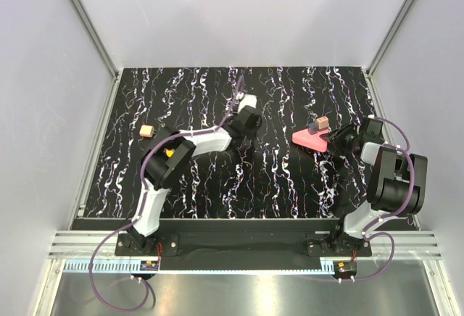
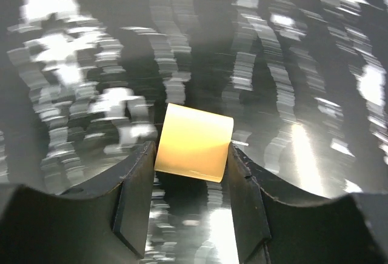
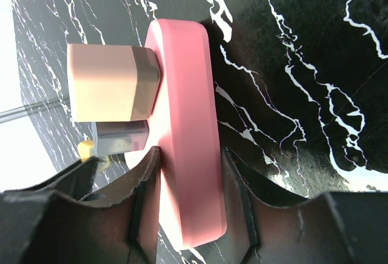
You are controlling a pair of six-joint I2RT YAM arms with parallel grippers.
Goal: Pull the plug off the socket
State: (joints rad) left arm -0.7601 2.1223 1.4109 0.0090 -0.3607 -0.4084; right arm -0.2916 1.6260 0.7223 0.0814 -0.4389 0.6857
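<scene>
The pink socket (image 3: 182,82) is held over the dark marbled table at right (image 1: 308,139), and my right gripper (image 3: 189,155) is shut on its near end (image 1: 335,140). Two plugs stand in it: a tan plug (image 3: 106,82) and a grey plug (image 3: 121,138) beside it. My left gripper (image 2: 191,152) is shut on a pale yellow plug (image 2: 194,140), with one finger against each of its sides. It holds this plug over the table's middle (image 1: 243,140), well away from the socket. From above, the left wrist hides the yellow plug.
A loose tan block (image 1: 147,131) lies on the table at far left. A small orange piece (image 1: 169,152) shows by the left arm's elbow. White walls with metal rails (image 1: 87,26) enclose the table on three sides.
</scene>
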